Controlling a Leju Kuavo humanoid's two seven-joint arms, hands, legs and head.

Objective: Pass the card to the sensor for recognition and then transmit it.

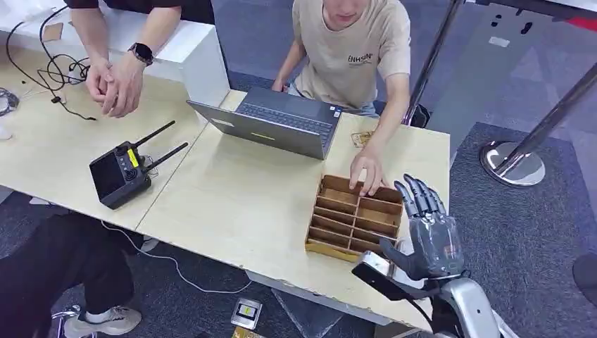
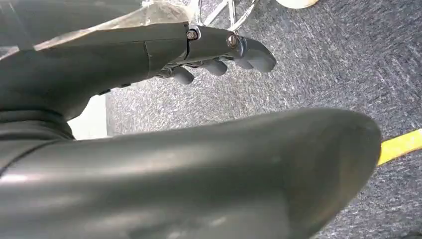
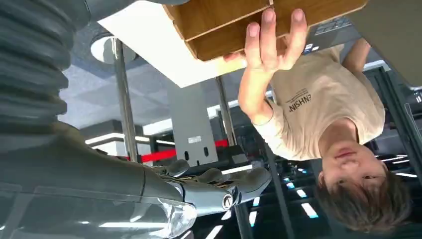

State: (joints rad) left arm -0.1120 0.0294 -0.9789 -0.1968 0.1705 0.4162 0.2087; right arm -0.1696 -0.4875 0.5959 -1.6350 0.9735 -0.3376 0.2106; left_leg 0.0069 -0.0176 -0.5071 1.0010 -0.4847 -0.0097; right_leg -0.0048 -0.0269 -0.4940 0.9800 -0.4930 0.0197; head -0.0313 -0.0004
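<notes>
Beige shirt (image 1: 355,49) reads "ENHSIN"; right hand (image 1: 429,236) and left hand (image 2: 219,55) empty, fingers released.

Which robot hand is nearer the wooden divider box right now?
Right. The right robot hand is raised, open, just beside the wooden divider box at its right end. The left robot hand hangs low over grey carpet, away from the table.

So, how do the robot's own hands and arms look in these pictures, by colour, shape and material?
The right hand has a grey, glossy palm shell, darker slim fingers and a thick grey thumb. Its forearm is silver metal, with a black box with a pale end at the wrist. The left hand has the same dark grey shell, with small screws on the fingers and rounded grey tips.
</notes>
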